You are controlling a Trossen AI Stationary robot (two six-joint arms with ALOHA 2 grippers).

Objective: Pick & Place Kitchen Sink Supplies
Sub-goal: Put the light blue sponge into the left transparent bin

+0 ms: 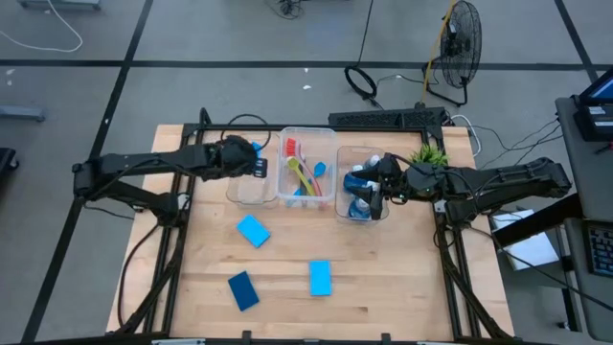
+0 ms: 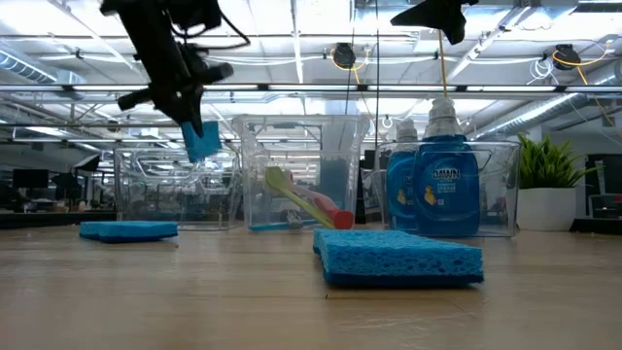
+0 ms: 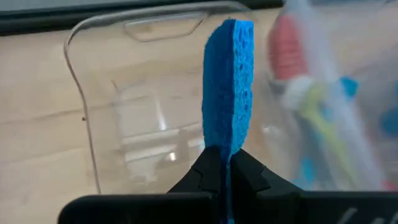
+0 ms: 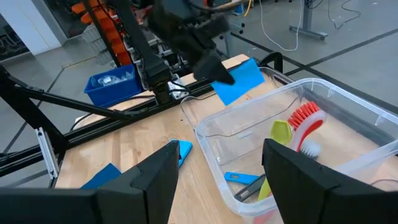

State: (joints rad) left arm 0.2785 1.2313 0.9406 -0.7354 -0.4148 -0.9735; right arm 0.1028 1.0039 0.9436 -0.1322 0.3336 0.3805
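Here we see the left gripper (image 3: 227,163) clenched on a blue sponge (image 3: 229,87), holding it edge-up above the empty clear bin (image 1: 251,190); the right gripper (image 1: 381,195) hangs spread over the bottle bin (image 1: 343,209).

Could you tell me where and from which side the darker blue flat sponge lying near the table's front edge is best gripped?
The darker blue flat rectangular sponge lies flat and skewed on the wooden table, apart from the other sponges. Probably best to come straight down and close the fingers across its two long edges, at mid-length, wrist turned to match its skew.

Blue sponge (image 3: 227,87) upright, over left bin (image 3: 112,124).
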